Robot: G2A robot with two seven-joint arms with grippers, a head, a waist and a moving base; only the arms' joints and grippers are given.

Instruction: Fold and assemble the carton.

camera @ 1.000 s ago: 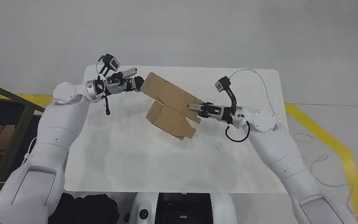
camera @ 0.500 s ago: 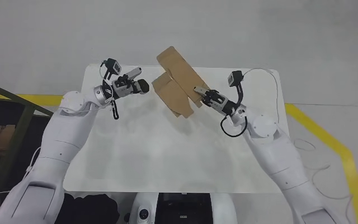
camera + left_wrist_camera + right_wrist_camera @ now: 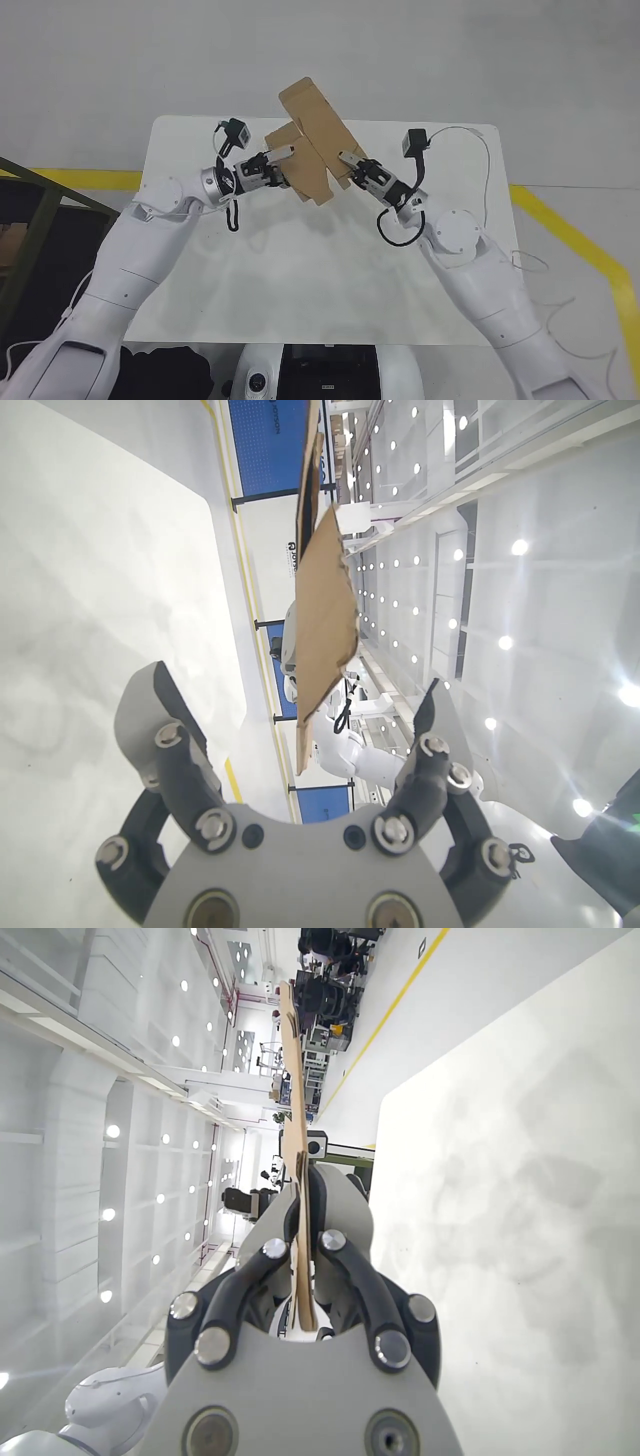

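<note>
A white table (image 3: 300, 290) with rounded corners sits in the middle of the top view, on a pale grey floor (image 3: 500, 60). A yellow line (image 3: 570, 235) crosses the floor at the right and left edges. A dark green frame (image 3: 40, 178) stands at the far left. The left wrist view shows blue wall panels (image 3: 260, 445) and round ceiling lights (image 3: 505, 642).

A large, brightly lit robotics hall, part lab and part factory floor. A white table (image 3: 300, 290) stands on a grey floor (image 3: 500, 60) marked with a yellow line (image 3: 575, 238), and blue panels (image 3: 265, 450) run alongside. Rows of round lights (image 3: 505, 642) stud the high white ceiling — dark chairs (image 3: 325, 995) and cluttered workstations (image 3: 320, 1035) stand beyond.
</note>
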